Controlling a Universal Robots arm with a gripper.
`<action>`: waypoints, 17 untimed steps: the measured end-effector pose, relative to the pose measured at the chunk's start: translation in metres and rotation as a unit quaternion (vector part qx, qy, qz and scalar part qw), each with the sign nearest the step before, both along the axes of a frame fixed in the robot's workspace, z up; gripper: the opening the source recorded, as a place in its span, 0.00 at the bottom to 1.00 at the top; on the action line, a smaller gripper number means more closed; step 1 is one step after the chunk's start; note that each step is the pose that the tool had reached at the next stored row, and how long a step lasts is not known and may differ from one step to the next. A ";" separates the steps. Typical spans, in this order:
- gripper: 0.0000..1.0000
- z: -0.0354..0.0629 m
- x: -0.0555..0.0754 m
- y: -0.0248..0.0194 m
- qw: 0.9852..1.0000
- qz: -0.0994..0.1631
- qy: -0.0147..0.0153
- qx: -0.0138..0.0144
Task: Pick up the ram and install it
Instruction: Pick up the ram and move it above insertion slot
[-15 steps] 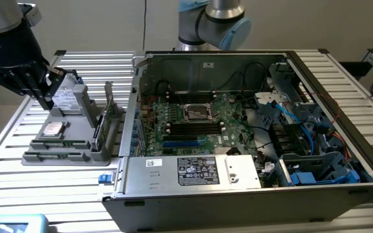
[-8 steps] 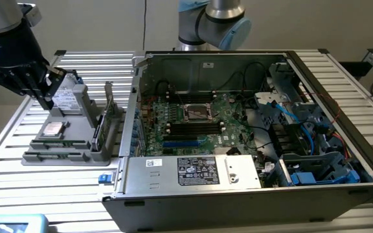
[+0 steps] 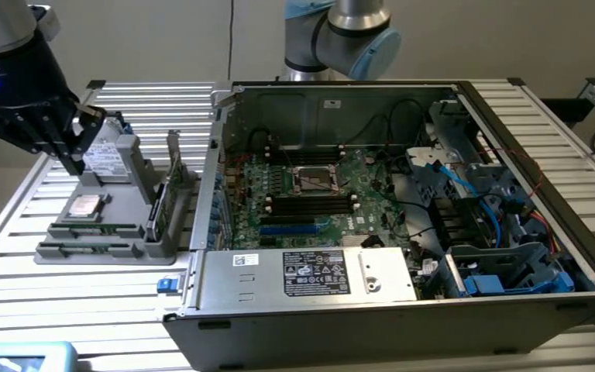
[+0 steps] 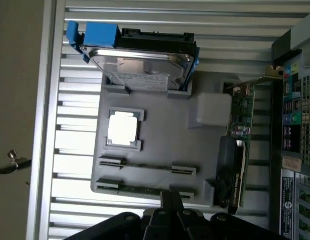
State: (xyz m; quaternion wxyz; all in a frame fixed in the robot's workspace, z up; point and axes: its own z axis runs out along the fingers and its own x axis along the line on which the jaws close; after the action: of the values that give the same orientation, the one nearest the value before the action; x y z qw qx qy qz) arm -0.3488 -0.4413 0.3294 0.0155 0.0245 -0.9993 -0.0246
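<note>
The job stands at the approach to the pick, and no ram has been lifted out yet. The gripper [image 3: 73, 163] hangs above the grey parts tray [image 4: 165, 145] with its fingers pressed together and nothing between them. In the wrist view the fingertips [image 4: 171, 199] line up with the tray's outer edge. The exterior view suggests they are well above it.

Two sticks stand in the tray, parallel and just beside one another, each seated between a pair of grey clips. The outer ram stick [image 4: 142, 190] runs along the tray's edge. The inner ram stick [image 4: 147, 166] lies between it and the silver processor [image 4: 123, 127]. The fingertips sit over the outer one, though I cannot tell for sure which of the two is meant.

As I judge it, the pick calls for the jaws to part first, since closed fingers cannot straddle a board. They then need squaring across the stick's thin dimension, near its middle, clear of the clips and of the neighbouring stick.

From above, each stick reads as a long, very narrow dark-green strip, seemingly on edge, and its chips are too small to make out. It looks rigid but slim, so a grip on the flat faces seems safest. The black memory slots [image 3: 308, 204] on the motherboard [image 3: 365, 182] lie well apart from the tray, inside the open computer case [image 3: 483, 310] toward the exterior view's right.
</note>
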 end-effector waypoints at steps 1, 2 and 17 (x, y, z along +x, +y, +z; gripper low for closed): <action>0.11 0.0000 0.000 0.0000 1.000 0.009 0.000 0.001; 0.11 -0.0001 0.000 0.0000 1.000 0.018 0.000 0.002; 0.11 -0.0001 0.000 0.0000 0.991 0.135 0.001 0.015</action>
State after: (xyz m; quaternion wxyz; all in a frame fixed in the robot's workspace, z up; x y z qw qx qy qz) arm -0.3488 -0.4414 0.3293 0.0195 0.1593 -0.9863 -0.0371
